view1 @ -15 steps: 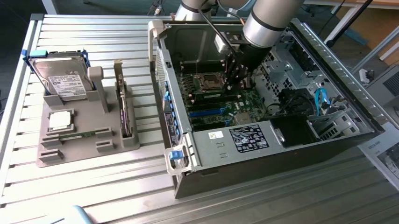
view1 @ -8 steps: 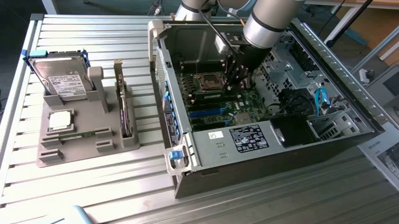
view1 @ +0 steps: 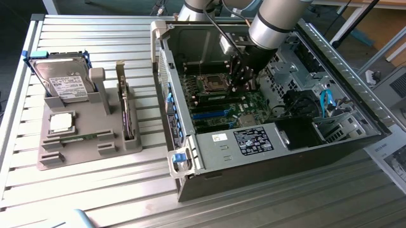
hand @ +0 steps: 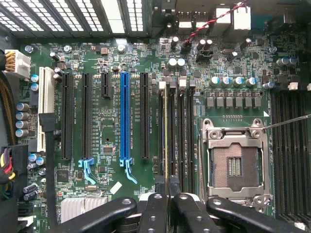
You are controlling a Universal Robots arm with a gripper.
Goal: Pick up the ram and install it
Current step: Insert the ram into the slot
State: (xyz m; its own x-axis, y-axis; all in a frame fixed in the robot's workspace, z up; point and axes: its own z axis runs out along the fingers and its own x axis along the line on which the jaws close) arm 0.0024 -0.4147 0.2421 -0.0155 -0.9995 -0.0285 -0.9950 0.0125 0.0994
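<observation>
The room shows at the upper right of the exterior view, with a brown floor [view1: 374, 23] and thin table legs standing on it. A big metal table [view1: 95, 190] made of long shiny ribs takes up most of that view. Bright light falls on it.

A big black computer case [view1: 266, 161] lies open on its side on the table, at the exterior view's right. The grey robot arm [view1: 276, 21] comes down into the case from the upper middle of that view.

A grey holder [view1: 76, 154] sits on the table at the exterior view's left, well apart from the case. A hard drive [view1: 63, 80] leans at its far end, and a tall card [view1: 129, 114] stands up along its side. A square silver chip [view1: 60, 122] lies flat in the holder, with another green stick [view1: 79, 138] lying just in front of it.

Inside the case is the green motherboard [hand: 107, 53], with one blue slot [hand: 125, 116] among the long black ones. A square metal socket [hand: 235, 162] sits on it.

The black gripper [hand: 168, 196] hangs over the board, and its jaws pinch the ram [hand: 166, 131] between them. The ram stands on its thin edge, lined up with the narrow slots just beside the socket. I cannot tell if it is pushed all the way in.
</observation>
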